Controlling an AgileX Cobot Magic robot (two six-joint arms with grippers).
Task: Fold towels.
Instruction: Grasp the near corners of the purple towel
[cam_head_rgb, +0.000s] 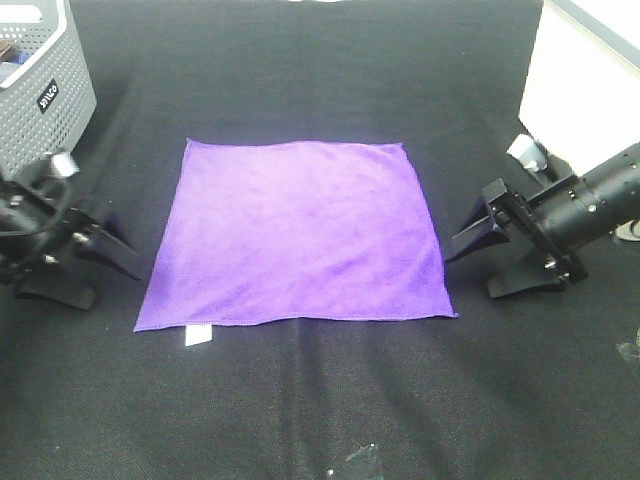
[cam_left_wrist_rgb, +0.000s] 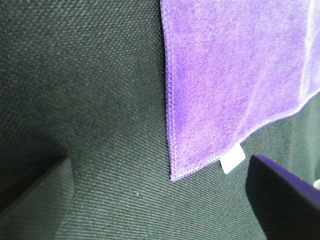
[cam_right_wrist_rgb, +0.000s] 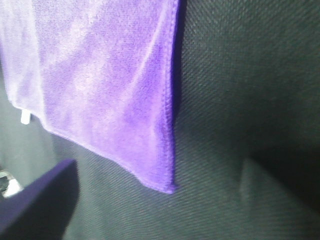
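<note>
The purple towel (cam_head_rgb: 300, 230) lies flat and unfolded on the black table cover, with its white tag (cam_head_rgb: 198, 335) at the near left corner. My left gripper (cam_head_rgb: 100, 270) rests open and empty just left of that corner. In the left wrist view the towel (cam_left_wrist_rgb: 240, 70) and the tag (cam_left_wrist_rgb: 233, 161) lie ahead of the spread fingers (cam_left_wrist_rgb: 285, 200). My right gripper (cam_head_rgb: 480, 262) rests open and empty just right of the towel's near right corner. The right wrist view shows that corner (cam_right_wrist_rgb: 167, 187) ahead of the spread fingers (cam_right_wrist_rgb: 40, 205).
A grey perforated basket (cam_head_rgb: 40, 90) stands at the back left behind the left arm. A white box (cam_head_rgb: 585, 90) stands at the back right. A small clear scrap (cam_head_rgb: 355, 460) lies near the front edge. The black cover (cam_head_rgb: 320, 400) spans the table.
</note>
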